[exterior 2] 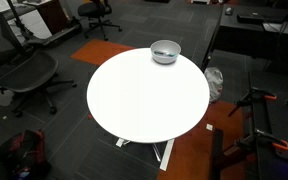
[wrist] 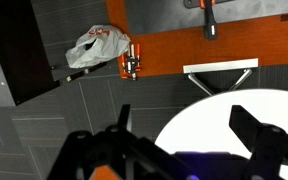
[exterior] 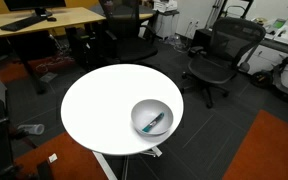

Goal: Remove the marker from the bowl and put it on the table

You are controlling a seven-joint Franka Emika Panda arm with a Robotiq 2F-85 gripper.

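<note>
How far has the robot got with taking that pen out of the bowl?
Done: nothing yet. The marker lies inside the bowl, which sits near the edge of the white table. In hand: nothing. In the wrist view the gripper is open and empty, over the table's edge. Left: everything. It has to reach the bowl, grip the marker, lift it out and lay it on the table.

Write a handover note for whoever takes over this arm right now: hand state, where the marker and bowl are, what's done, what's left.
Hand: open and empty, shown only in the wrist view, over the edge of the white table.
Marker: lying inside the bowl, which sits near the table's edge.
Done: nothing; the marker is not yet gripped.
Left: move to the bowl, grip the marker, lift it out, lay it on the table.
</note>
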